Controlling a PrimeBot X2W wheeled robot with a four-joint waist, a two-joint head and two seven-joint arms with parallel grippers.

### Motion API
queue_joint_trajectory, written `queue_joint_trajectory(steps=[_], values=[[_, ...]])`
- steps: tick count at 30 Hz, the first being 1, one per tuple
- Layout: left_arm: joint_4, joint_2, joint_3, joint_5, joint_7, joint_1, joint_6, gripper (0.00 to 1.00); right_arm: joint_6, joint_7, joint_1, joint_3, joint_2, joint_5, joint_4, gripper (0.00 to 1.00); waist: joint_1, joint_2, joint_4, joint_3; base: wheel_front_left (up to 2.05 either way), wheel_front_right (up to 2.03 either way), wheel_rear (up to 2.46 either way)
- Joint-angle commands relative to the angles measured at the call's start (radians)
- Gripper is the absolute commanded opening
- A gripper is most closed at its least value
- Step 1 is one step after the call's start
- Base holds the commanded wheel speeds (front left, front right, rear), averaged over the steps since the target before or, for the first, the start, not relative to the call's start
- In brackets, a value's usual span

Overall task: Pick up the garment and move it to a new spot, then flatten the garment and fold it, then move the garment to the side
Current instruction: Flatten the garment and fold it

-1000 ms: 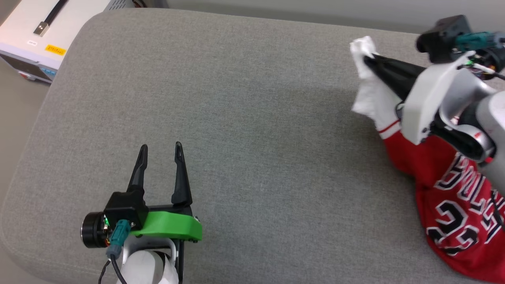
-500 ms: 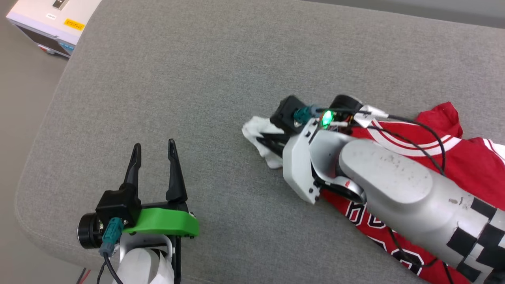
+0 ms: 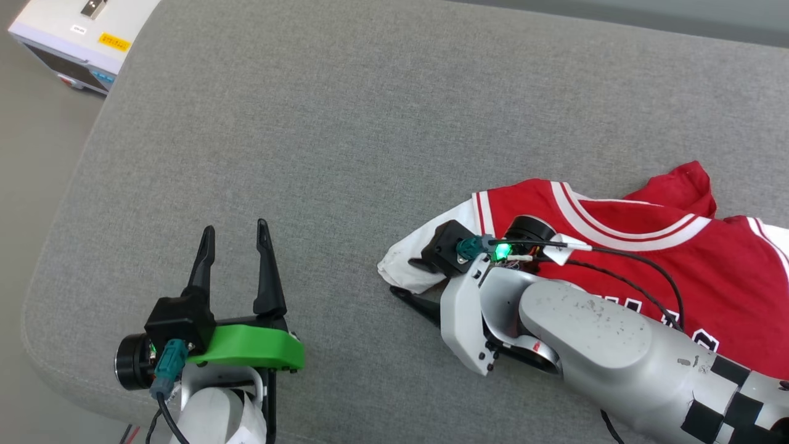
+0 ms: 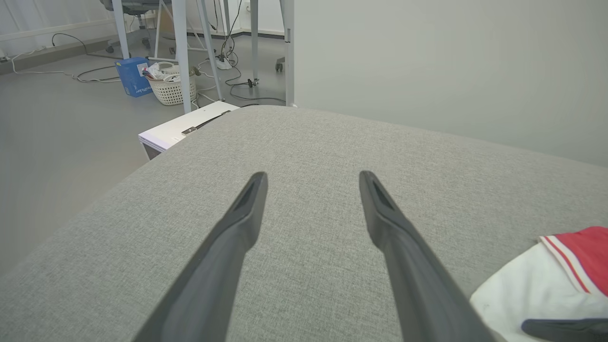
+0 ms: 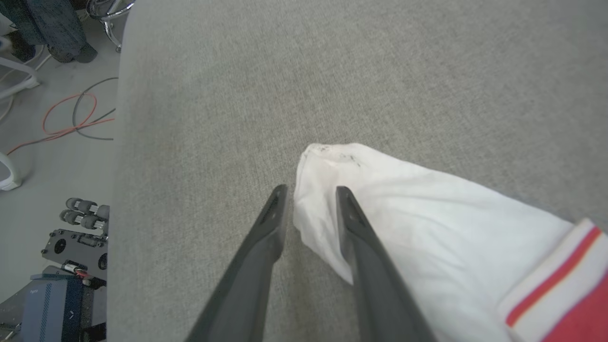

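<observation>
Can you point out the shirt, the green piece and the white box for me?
garment (image 5: 451,247): right wrist view, white sleeve.
green piece (image 3: 249,350): head view, its top face.
white box (image 3: 55,31): head view, its lid.

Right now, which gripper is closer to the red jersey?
Right. The right gripper is at the jersey, jaws parted over its white sleeve's edge; the left gripper hangs apart, over bare cushion.

Cushion (image 3: 345,123) bare ahead and left of left tool (image 3: 236,227); garment (image 3: 641,246), right arm (image 3: 592,333) block right side.
</observation>
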Motion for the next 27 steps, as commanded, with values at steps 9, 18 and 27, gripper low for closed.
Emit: queue_joint_trajectory(steps=[9, 18, 27], values=[[-0.006, -0.002, 0.062, 0.064, -0.006, 0.041, -0.041, 1.00, 0.000, -0.362, 0.051, -0.202, -0.086, -0.076, -0.034, 1.00, -0.0001, 0.0000, -0.080, -0.137, 0.00, 0.00, 0.00], [-0.015, -0.002, 0.114, 0.098, -0.006, 0.064, -0.086, 1.00, 0.000, -0.395, 0.328, -0.752, -0.085, -0.362, -0.196, 1.00, -0.0001, 0.0000, -0.137, -0.183, 0.00, 0.00, 0.00], [-0.026, -0.002, 0.126, 0.112, -0.006, 0.073, -0.110, 1.00, 0.000, -0.396, 0.641, -1.130, 0.016, -0.535, -0.380, 1.00, -0.0001, 0.0000, -0.172, -0.202, 0.00, 0.00, 0.00]])
